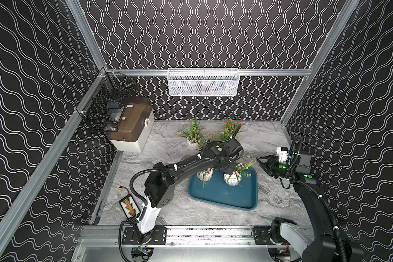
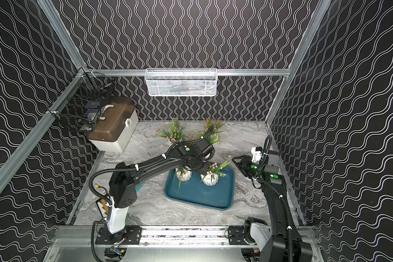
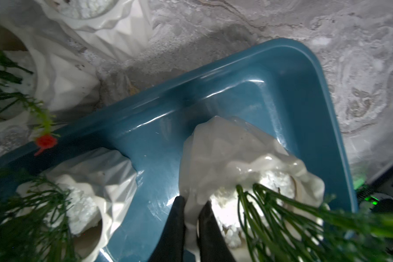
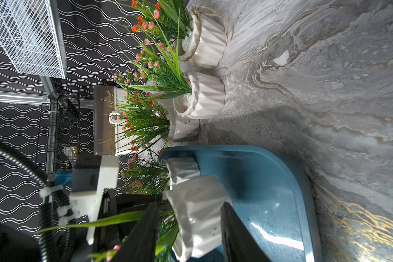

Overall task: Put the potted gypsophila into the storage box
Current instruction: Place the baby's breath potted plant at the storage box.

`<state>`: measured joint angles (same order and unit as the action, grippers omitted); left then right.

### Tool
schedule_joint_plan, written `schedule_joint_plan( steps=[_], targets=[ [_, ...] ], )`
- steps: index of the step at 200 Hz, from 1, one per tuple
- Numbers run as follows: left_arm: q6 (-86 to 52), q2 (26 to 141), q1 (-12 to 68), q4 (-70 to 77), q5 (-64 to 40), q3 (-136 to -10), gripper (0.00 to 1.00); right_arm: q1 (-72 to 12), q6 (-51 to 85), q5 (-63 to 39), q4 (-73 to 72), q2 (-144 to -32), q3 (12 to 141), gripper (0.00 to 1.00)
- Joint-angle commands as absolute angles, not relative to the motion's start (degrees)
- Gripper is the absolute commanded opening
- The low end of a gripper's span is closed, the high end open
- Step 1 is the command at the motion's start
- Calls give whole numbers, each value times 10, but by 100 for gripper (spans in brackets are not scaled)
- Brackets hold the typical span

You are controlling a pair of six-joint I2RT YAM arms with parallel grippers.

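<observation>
The dark teal storage box (image 1: 225,197) (image 2: 200,196) lies mid-table, right of centre. One potted gypsophila stands in its far end on the left (image 1: 205,175), and one is held just above its floor on the right (image 1: 233,180) (image 3: 232,154). My left gripper (image 3: 192,200) is shut on the rim of the right pot, its wrist above the plant. My right gripper (image 1: 260,162) (image 4: 190,204) hovers open by the box's far right corner, fingers narrower than that pot and apart from it. More potted gypsophila (image 1: 192,136) (image 1: 229,129) (image 4: 204,97) stand on the table behind the box.
A white ribbed box with a brown lid (image 1: 132,127) sits at the back left under a black wire basket (image 1: 104,108). A white mesh basket (image 1: 202,82) hangs on the back wall. A small patterned pack with a cable (image 1: 129,205) lies at the front left.
</observation>
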<state>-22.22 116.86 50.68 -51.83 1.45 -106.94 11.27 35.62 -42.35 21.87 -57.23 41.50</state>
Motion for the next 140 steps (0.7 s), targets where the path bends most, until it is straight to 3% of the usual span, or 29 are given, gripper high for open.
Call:
schedule_joint_plan(
  steps=[1, 140],
  targets=[
    [-210, 1178, 506, -515, 31, -1082, 0, 112, 365, -431, 201, -572, 414, 47],
    [-192, 1184, 445, -500, 17, -1037, 0, 114, 364, -435, 200, -574, 414, 47]
  ],
)
